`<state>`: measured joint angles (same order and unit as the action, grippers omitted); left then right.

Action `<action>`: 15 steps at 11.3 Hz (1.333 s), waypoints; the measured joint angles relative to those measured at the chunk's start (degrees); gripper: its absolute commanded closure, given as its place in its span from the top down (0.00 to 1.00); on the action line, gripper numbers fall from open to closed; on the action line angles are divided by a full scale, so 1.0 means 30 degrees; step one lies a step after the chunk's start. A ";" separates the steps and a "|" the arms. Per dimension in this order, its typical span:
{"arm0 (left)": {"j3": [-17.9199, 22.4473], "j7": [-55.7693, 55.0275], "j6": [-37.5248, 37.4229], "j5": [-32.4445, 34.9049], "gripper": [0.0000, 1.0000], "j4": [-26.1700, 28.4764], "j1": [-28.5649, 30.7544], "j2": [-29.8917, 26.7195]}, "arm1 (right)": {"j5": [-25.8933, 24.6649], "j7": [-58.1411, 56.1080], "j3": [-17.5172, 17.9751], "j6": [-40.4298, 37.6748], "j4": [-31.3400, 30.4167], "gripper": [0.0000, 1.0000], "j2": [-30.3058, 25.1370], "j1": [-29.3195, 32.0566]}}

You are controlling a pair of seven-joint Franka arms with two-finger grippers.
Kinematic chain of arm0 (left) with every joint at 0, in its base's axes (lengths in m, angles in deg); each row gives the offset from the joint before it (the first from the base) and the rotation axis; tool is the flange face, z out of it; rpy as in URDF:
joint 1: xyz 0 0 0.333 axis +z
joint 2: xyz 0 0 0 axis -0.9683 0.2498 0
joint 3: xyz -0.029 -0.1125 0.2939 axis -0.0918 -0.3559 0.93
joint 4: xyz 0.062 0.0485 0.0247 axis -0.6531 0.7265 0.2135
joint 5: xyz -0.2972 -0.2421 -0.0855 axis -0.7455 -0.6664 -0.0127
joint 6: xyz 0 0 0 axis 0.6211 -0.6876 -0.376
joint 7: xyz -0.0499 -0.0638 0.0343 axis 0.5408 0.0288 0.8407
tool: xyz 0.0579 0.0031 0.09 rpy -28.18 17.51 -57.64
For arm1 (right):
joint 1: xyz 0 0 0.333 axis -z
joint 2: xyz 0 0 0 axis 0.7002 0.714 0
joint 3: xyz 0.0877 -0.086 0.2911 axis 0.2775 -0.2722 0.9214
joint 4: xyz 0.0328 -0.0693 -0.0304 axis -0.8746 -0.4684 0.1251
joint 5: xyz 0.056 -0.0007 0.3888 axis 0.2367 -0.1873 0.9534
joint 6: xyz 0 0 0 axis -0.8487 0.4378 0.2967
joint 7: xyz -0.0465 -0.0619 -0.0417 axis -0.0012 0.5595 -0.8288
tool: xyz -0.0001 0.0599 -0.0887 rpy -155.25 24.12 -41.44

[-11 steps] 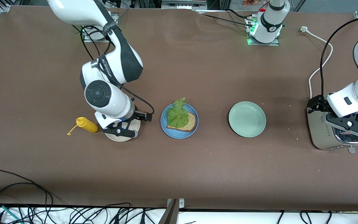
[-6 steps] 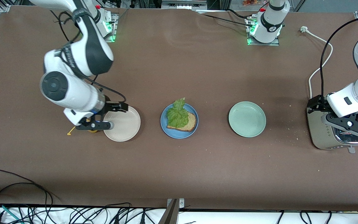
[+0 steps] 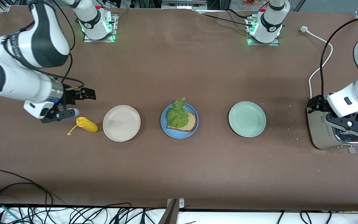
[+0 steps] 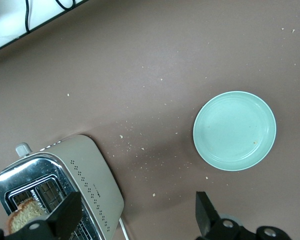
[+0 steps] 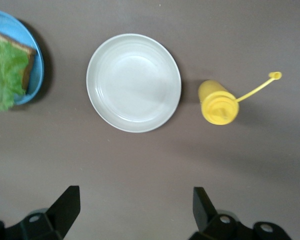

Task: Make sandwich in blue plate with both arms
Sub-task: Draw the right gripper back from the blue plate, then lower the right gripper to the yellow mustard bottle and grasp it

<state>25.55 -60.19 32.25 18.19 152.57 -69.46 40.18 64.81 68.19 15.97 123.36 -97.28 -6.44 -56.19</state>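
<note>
Brown toast (image 4: 24, 214) waits in the toaster (image 3: 328, 132); our left gripper (image 4: 140, 215), fingers apart above it, must pinch that slice for the blue plate (image 3: 164, 124); our right gripper (image 5: 135, 212) moves, fingers apart, over the table by the mustard bottle (image 3: 86, 124).

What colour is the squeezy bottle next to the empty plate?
Yellow. The bottle, lid included, shows best in the right wrist view, beside the beige plate.

Row on tabletop (image 3: 179, 174): bottle (image 3: 86, 124), plate (image 3: 121, 123), blue plate (image 3: 194, 127), third plate (image 3: 247, 119), toaster (image 3: 325, 133).
On blue plate: toast (image 3: 190, 122) under lettuce (image 3: 177, 115).
</note>
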 measured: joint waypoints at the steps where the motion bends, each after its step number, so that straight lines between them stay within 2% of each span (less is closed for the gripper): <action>1: 0.0002 0.0000 0.0000 0.0000 1.00 0.0001 0.0000 0.0000 | 0.0000 -0.1671 0.0035 -0.0317 -0.0113 1.00 -0.0141 0.0644; 6: -0.0002 0.0000 0.0000 0.0000 1.00 0.0001 0.0002 0.0000 | 0.0000 -0.9393 0.0125 -0.0465 -0.0864 1.00 -0.0329 0.3416; 11: -0.0002 0.0000 0.0000 0.0000 1.00 0.0001 0.0002 0.0000 | 0.0144 -1.3993 0.0181 -0.0315 -0.0977 1.00 0.0112 0.4757; 15: -0.0015 0.0000 0.0000 -0.0001 1.00 0.0001 0.0003 0.0000 | 0.2382 -2.0463 0.0178 0.0267 -0.1020 1.00 0.2162 0.6980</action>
<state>25.51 -60.19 32.25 18.19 152.57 -69.45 40.18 71.96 6.80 16.51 124.16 -100.34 0.04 -35.25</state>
